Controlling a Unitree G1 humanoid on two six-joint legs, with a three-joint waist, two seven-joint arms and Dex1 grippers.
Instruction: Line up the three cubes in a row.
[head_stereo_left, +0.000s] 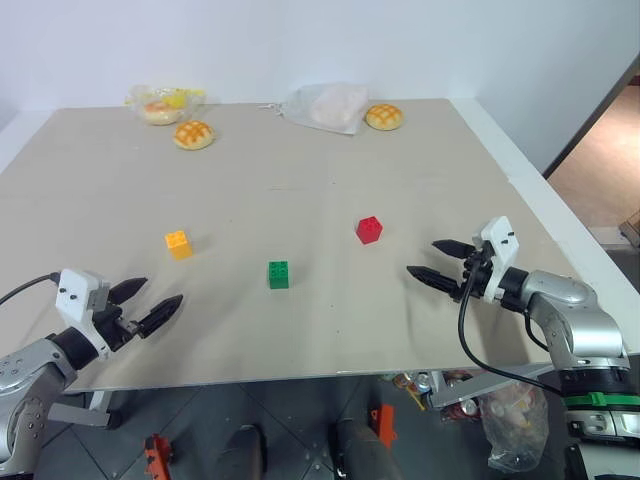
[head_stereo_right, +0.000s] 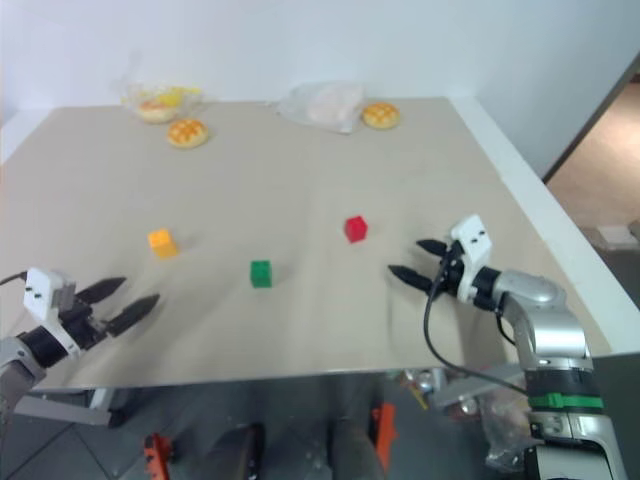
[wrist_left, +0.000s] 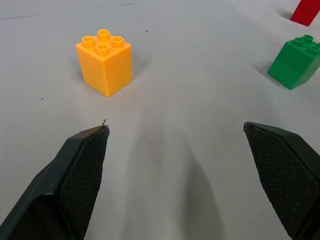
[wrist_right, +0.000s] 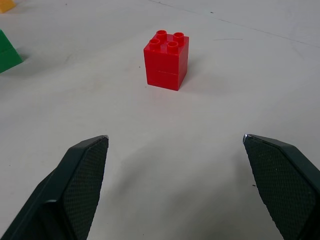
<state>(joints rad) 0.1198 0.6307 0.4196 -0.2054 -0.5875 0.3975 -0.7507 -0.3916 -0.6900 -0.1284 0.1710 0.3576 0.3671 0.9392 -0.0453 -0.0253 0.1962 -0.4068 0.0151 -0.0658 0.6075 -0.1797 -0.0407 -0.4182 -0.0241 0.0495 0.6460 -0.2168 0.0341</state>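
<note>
Three studded cubes stand apart on the beige table: an orange-yellow cube at the left, a green cube in the middle nearer the front edge, and a red cube at the right. My left gripper hovers open near the front left edge, short of the orange-yellow cube. At the right, my right gripper is open and points toward the red cube, a short way from it. Both hold nothing.
At the table's far edge lie two golden buns, a clear bag with yellow items and a crumpled clear bag. The table's right edge runs close behind my right arm.
</note>
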